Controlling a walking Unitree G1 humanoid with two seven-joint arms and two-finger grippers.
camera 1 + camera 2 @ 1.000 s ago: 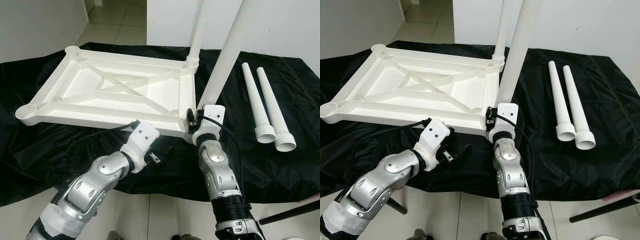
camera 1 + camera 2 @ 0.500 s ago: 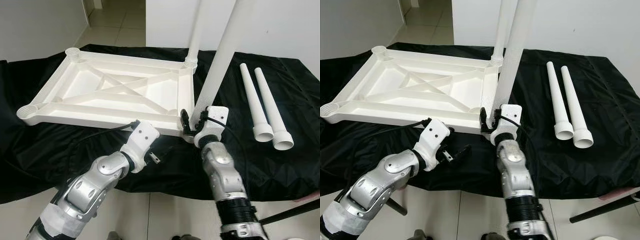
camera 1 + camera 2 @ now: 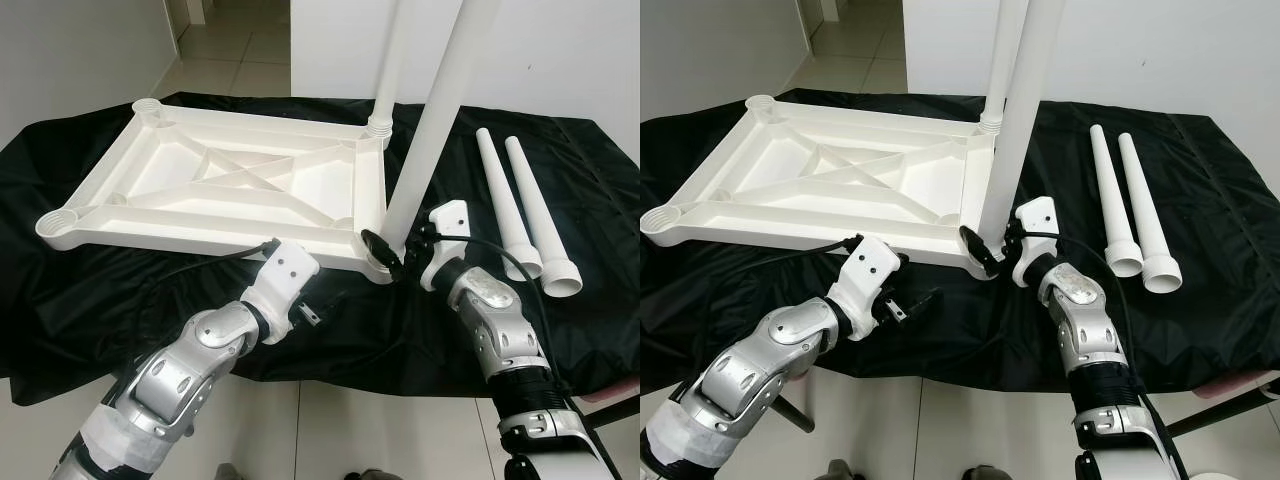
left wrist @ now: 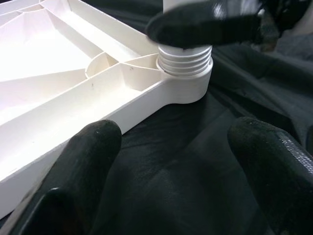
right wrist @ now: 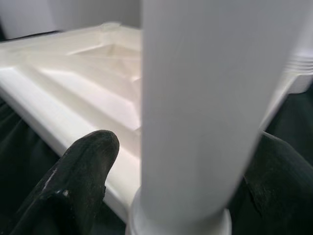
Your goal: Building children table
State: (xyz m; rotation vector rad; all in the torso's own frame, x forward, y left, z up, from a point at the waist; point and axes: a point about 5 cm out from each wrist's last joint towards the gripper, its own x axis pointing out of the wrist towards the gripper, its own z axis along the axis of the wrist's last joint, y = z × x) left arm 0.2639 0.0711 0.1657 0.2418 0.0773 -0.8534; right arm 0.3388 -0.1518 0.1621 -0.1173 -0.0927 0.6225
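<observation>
Lying upside down on the black-draped worktop (image 3: 90, 310), the white tabletop (image 3: 230, 190) carries two upright legs at its right corners: the far leg (image 3: 392, 60) and the near leg (image 3: 435, 120). The right gripper (image 3: 395, 255) has its fingers open around the near leg's base, not visibly clamping. The left gripper (image 3: 335, 305) hovers open just near of the tabletop's edge. Two loose legs (image 3: 525, 215) lie to the right

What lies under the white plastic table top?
Under the upside-down white plastic table top lies a black cloth, spreading past every edge. What supports the cloth is covered, so it cannot be seen.
</observation>
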